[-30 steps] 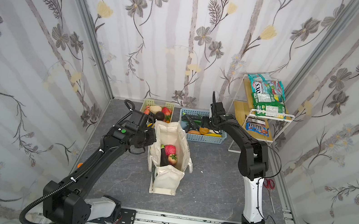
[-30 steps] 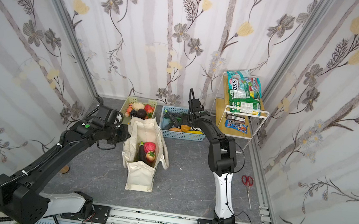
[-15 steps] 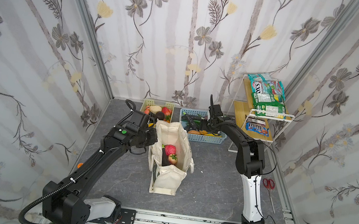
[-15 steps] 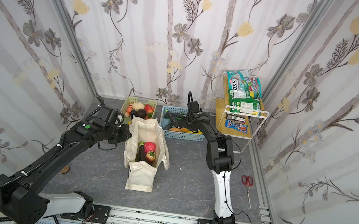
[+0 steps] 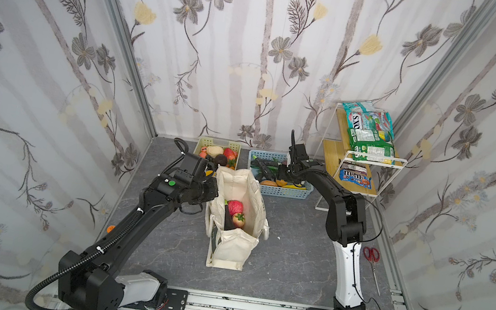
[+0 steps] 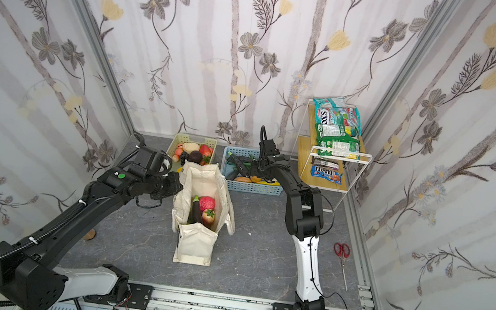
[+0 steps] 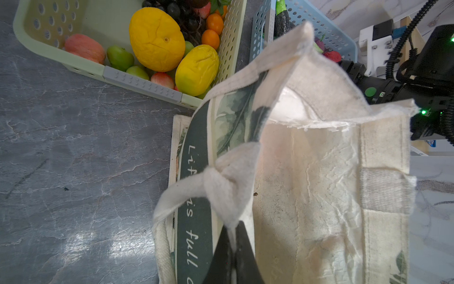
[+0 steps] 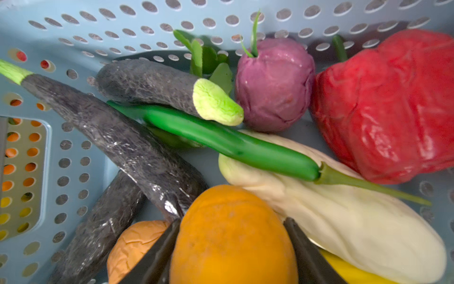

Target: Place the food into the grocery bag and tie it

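Flowered wallpaper hemmed in a grey stone-look floor (image 5: pixel 290 267).

In both top views, the bag (image 5: pixel 231 249) stood open mid-floor with a red fruit (image 5: pixel 235 207), a strawberry (image 5: pixel 238 220) and an aubergine (image 5: pixel 227 222) inside. Behind the bag sat a green basket (image 5: pixel 219 141) of fruit, and behind and right of it a blue basket (image 5: pixel 287 193) of vegetables. Snack packets (image 5: pixel 370 140) lay on a rack (image 5: pixel 333 156) farther right of the bag. The left gripper (image 5: pixel 215 192) met the bag's left rim. The right gripper (image 5: pixel 280 176) dipped into the blue basket.

In the left wrist view, the left gripper (image 7: pixel 233 236) was clenched on a thin end of the bag's knotted strap (image 7: pixel 228 186), on the printed side.

In the right wrist view, the right gripper (image 8: pixel 232 221) straddled an orange (image 8: pixel 231 246), its fingers (image 8: pixel 169 246) close against both sides. Whether they had clamped could not be told. A chilli (image 8: pixel 233 145) and a pepper (image 8: pixel 393 105) lay just beyond.

The step in hand looked like picking another item while the bag's mouth was held open. The next move called for a firm squeeze on the round orange, a lift clear of the basket wall, and a release over the bag's mouth. With both baskets and the rack full, tying seemed far off.
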Tool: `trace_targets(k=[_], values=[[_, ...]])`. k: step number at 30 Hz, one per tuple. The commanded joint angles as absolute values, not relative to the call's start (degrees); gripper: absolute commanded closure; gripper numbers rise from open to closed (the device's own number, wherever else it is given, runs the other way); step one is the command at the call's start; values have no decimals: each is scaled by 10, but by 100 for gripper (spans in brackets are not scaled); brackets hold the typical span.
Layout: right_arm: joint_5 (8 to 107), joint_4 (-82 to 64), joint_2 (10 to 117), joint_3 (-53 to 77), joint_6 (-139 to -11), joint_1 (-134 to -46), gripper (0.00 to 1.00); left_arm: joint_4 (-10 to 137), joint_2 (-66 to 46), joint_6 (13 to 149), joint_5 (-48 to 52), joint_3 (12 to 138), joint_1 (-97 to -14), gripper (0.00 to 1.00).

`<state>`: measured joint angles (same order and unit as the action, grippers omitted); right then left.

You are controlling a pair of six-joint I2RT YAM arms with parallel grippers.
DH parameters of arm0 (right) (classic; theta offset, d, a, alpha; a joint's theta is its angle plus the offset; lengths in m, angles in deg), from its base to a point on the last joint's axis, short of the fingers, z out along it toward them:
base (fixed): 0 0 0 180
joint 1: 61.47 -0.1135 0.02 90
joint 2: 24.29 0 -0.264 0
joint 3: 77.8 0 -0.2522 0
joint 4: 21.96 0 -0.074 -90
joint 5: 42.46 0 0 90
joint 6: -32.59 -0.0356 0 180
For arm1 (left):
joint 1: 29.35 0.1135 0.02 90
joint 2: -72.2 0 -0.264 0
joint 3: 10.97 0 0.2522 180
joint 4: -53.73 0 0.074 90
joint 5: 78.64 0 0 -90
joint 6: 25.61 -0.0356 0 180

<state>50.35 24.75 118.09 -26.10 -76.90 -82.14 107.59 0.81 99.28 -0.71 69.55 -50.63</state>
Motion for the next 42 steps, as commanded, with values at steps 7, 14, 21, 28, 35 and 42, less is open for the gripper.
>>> trace_targets(k=[7, 14, 21, 28, 35, 42], values=[[522, 244, 1153, -264, -768, -822, 38, 1059, 5, 998, -9, 693, -507, 100], [558, 243, 1139, -264, -773, -818, 39, 1057, 2, 996, -12, 698, -507, 100], [567, 244, 1122, -258, -774, -817, 39, 1053, 2, 995, -12, 701, -508, 100], [582, 244, 1091, -247, -768, -816, 39, 1053, -12, 995, -13, 705, -508, 100], [604, 243, 1053, -226, -761, -817, 39, 1055, -14, 995, -13, 706, -508, 100], [633, 242, 1027, -220, -763, -817, 39, 1058, -18, 995, -13, 707, -509, 100]])
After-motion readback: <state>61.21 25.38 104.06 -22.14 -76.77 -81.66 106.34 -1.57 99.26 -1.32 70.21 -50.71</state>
